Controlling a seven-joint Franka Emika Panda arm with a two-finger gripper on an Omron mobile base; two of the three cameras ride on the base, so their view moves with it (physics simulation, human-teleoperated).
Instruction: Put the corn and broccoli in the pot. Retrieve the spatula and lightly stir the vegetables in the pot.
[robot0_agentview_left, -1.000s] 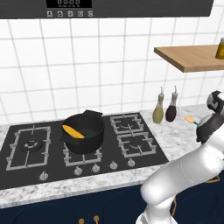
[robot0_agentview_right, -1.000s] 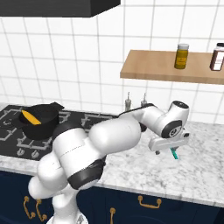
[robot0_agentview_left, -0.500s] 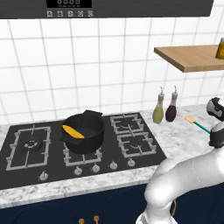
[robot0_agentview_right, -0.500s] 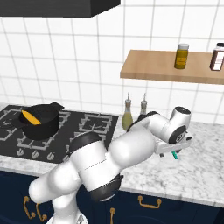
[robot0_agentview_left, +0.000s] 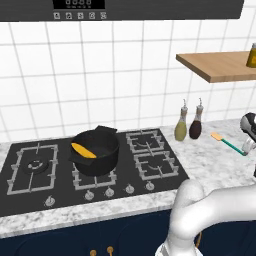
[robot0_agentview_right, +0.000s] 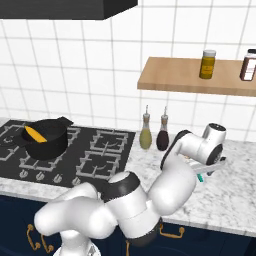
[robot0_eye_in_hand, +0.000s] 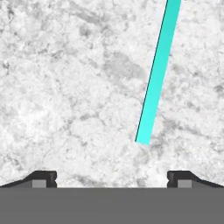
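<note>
Marble bench (robot0_agentview_left: 210, 165) right of the hob carries the spatula (robot0_agentview_left: 229, 143) near its back edge, and with the hand (robot0_eye_in_hand: 112, 177) spread wide above it, I'd judge it light, stiff, slim and best pinched mid-handle across its narrow width.

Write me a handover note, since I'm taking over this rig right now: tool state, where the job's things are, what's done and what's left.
Tool: open, empty, hovering over the counter just short of the spatula handle's end.
Spatula: lying flat on the marble right of the two bottles, blade toward the wall.
Pot: on the hob's front middle burner, with the corn inside.
Broccoli: can't make it out, perhaps hidden in the pot.
Done: corn is in.
Left: confirm the broccoli, grasp the spatula, carry it to the pot, stir lightly.
</note>
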